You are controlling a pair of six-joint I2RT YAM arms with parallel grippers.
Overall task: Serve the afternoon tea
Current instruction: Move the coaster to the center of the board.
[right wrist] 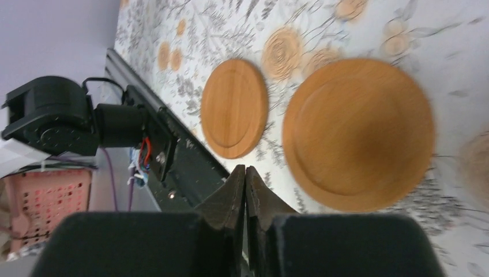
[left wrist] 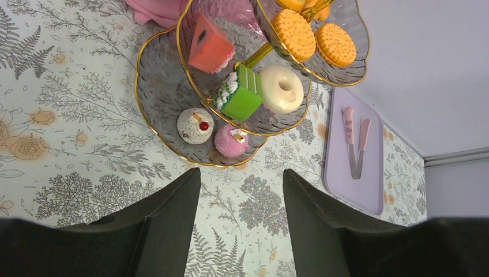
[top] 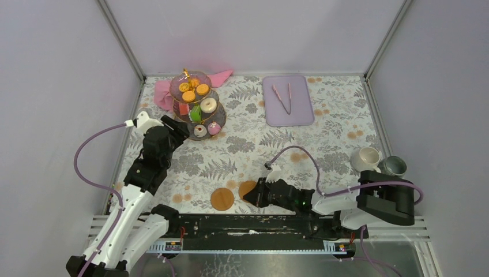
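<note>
White-and-black arms (top: 130, 208) carry purple cables (top: 76, 158) and matte black jaws.

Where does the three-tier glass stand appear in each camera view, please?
Top external: the three-tier stand is at the far left, near the back wall.
Left wrist: the three-tier stand fills the top centre.
Right wrist: not in it; only two wooden coasters on the floral table.
Shared landmark: the lilac tray, right of the stand in both those views.
</note>
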